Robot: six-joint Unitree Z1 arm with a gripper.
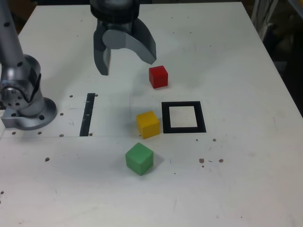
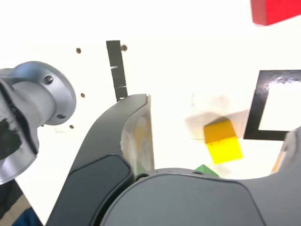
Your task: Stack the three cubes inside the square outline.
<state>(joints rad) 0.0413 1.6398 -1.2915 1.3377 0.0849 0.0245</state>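
Three cubes lie apart on the white table. The red cube is the farthest back. The yellow cube sits just off the left side of the square outline, as the exterior view shows it. The green cube is nearest the front. Nothing lies inside the outline. My gripper hangs open and empty above the table, behind the yellow cube and to the exterior view's left of the red one.
A thin black strip lies on the table at the exterior view's left. Beyond it stands the arm's grey base. The table's right edge borders dark clutter.
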